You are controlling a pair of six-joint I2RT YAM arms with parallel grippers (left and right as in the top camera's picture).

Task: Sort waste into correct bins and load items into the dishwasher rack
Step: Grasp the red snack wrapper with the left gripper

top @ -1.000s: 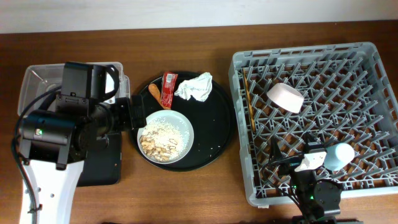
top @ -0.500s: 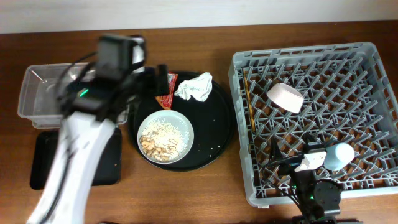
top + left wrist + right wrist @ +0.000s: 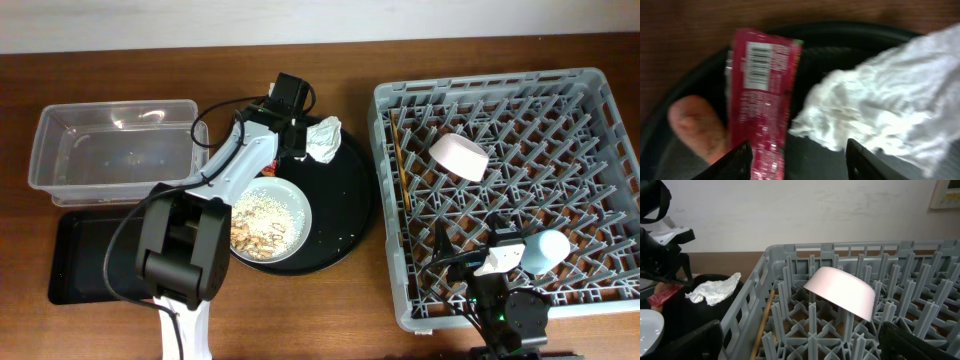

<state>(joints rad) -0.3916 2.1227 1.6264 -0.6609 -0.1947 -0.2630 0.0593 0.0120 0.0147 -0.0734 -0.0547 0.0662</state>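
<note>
Packet [image 3: 764, 100] left of napkin [image 3: 885, 95] on round tray [image 3: 348, 212]; bowl [image 3: 459, 156] in rack [image 3: 565, 150].

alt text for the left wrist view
A small red sauce packet lies on a round black tray, beside a crumpled white paper napkin. The left gripper hovers open above them, and a brownish food piece sits on the packet's other side.

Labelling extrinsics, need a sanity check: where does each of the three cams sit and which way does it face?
Overhead: fixed above the table, looking straight down; left arm and right arm show.
Left wrist: just over the round black tray, looking down at red sauce packet and napkin; left gripper fingertips at bottom edge.
Right wrist: low over the dishwasher rack, facing white bowl and far wall; right gripper fingertips in bottom corners.
Shared: napkin appears in all three.
</note>
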